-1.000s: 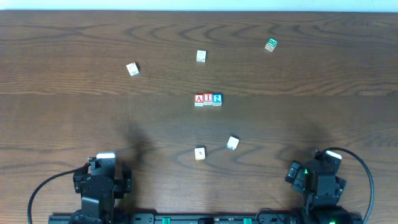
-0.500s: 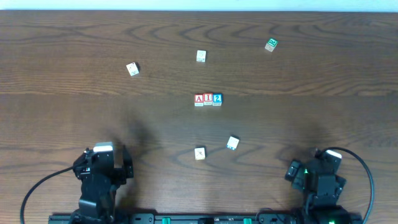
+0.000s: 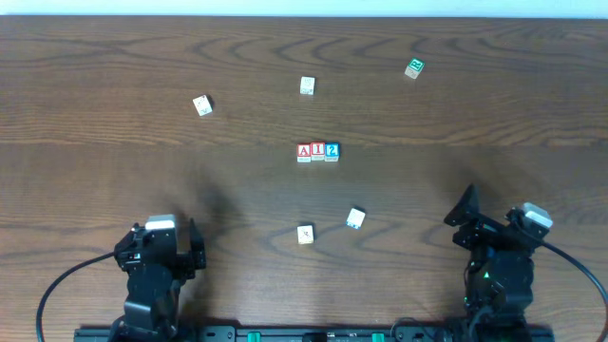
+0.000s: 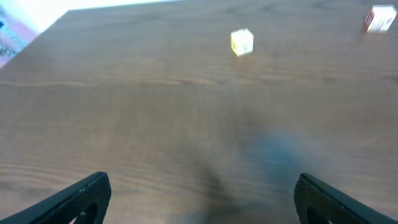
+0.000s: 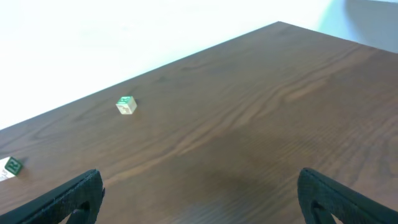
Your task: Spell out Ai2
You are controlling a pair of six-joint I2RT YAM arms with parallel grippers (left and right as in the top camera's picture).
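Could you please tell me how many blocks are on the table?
8. In a row mid-table: A block, I block, 2 block. Far side: left block, middle block, green block. Near side: pale block, tan block. None seems hidden.

A dark wooden table (image 3: 114, 180) stands against a white wall (image 5: 93, 37).

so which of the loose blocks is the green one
The green block, farthest back on the right; from overhead no other looks green.
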